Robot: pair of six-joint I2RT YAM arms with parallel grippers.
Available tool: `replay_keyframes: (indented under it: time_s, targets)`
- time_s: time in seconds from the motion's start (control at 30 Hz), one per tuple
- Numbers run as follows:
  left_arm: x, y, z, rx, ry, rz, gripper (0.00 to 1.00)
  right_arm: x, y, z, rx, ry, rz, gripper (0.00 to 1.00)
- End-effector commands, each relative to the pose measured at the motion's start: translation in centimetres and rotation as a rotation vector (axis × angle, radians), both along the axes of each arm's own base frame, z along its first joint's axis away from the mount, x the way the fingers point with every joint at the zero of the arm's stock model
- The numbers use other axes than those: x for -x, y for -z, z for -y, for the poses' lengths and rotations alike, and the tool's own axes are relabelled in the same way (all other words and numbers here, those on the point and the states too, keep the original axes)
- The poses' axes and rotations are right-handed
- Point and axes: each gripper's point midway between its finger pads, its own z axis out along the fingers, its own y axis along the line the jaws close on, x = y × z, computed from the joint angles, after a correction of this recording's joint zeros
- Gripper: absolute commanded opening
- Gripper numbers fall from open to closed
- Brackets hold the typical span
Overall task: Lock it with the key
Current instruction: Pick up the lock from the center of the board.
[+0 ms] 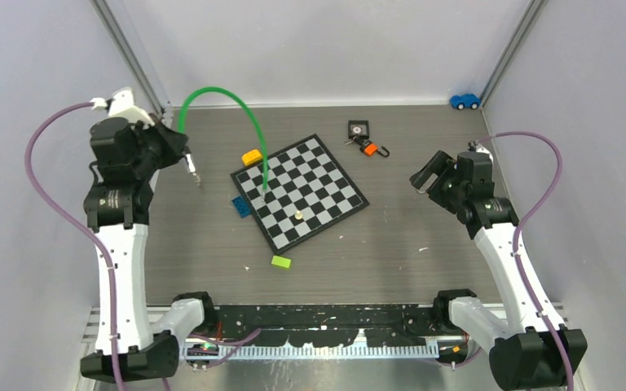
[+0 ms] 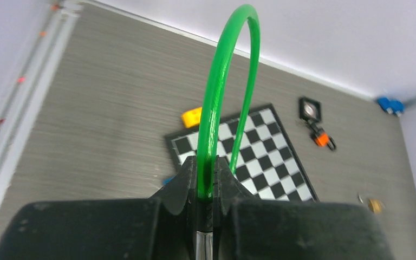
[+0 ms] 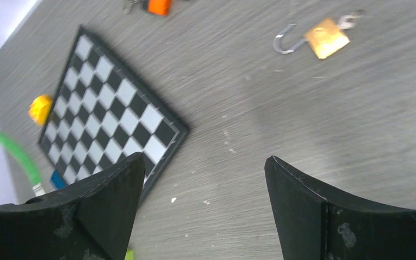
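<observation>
A brass padlock [image 3: 325, 38] with its shackle open lies on the table, ahead of my right gripper [image 3: 203, 162]; it also shows in the left wrist view [image 2: 375, 205]. In the top view it is hidden under the right gripper [image 1: 424, 175], which is open and empty above the table. A small silver part sticks out of the padlock's right side; I cannot tell if it is the key. An orange padlock with a black shackle [image 1: 369, 149] lies at the back. My left gripper [image 1: 181, 147] is shut on a green tube [image 2: 216, 103] that arcs over to the checkerboard [image 1: 310, 183].
A black square item [image 1: 358, 129] lies beside the orange padlock. A yellow block [image 1: 251, 157], a blue block [image 1: 240, 206] and a lime block [image 1: 280, 261] lie around the board. A small brass piece [image 1: 299, 215] sits on it. A blue toy car [image 1: 464, 101] is at the far right corner.
</observation>
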Motion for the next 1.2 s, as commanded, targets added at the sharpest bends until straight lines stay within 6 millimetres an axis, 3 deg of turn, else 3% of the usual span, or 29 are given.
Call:
replay_keyframes:
  time_s: [0.0,0.1,0.2,0.37,0.5,0.67,0.8,0.9,1.17]
  targets:
    - [-0.6,-4.6,5.3,-0.011,0.154,0.136,0.0,-1.0,-4.0,-4.5,-0.13,-0.239,0.196,0.87]
    - [-1.1,-4.7,8.8,-0.031,0.229,0.138,0.0,-0.8,-5.5,-6.7,-0.221,-0.343,0.259,0.87]
    - [-1.8,-4.6,12.0,-0.067,0.266,0.135,0.0,-0.6,-5.8,-8.2,-0.297,-0.404,0.274,0.87]
    - [-2.2,-4.8,17.8,-0.109,0.363,0.141,0.0,-0.3,-4.7,-10.9,-0.413,-0.443,0.266,0.89]
    - [-2.7,-5.7,20.3,-0.125,0.395,0.159,0.0,0.0,-3.6,-13.8,-0.458,-0.445,0.274,0.89]
    - [-3.0,-6.3,22.5,-0.137,0.432,0.171,0.0,0.2,-1.3,-16.6,-0.489,-0.412,0.229,0.89]
    - [-3.0,-6.3,23.9,-0.156,0.454,0.171,0.0,0.4,1.1,-16.7,-0.493,-0.363,0.174,0.88]
    - [-2.9,-6.3,24.4,-0.164,0.462,0.174,0.0,0.3,2.0,-16.9,-0.5,-0.348,0.173,0.88]
    - [-2.7,-6.9,24.9,-0.159,0.467,0.188,0.0,-1.3,3.6,-19.5,-0.541,-0.372,0.191,0.85]
